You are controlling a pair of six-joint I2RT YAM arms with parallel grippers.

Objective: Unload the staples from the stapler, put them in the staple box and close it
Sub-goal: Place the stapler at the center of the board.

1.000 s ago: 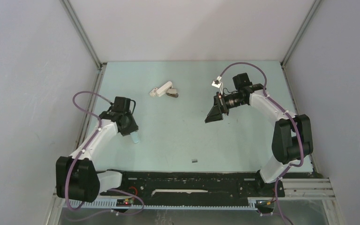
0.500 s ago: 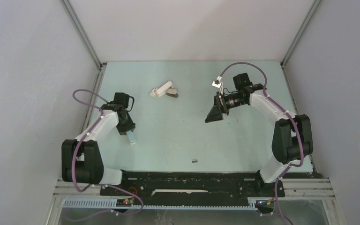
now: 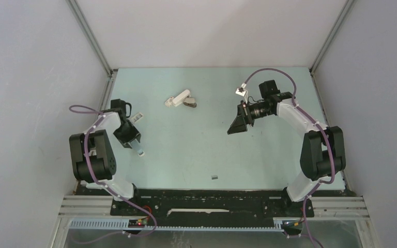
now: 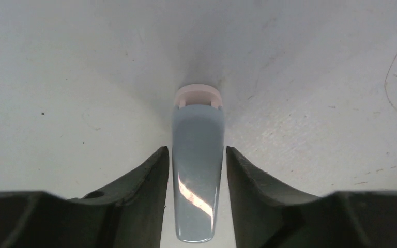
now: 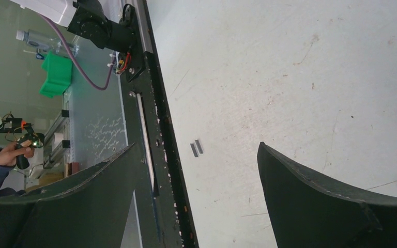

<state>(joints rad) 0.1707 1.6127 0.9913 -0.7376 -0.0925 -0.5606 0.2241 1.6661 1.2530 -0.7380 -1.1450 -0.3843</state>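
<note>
The left gripper (image 4: 197, 150) is opening around the blue stapler (image 4: 198, 186), whose nose points down at the desk (image 3: 186, 144). Staples (image 3: 214, 176) lie well to the stapler's right, nearer the arms. The right gripper (image 3: 236, 126) hangs wide and empty. I'd steady the stapler before moving away, or it may topple.

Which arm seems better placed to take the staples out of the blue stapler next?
Probably the right. The left gripper is opening around the blue stapler, busy releasing it; the right gripper hangs open and empty, free to reach over.
</note>
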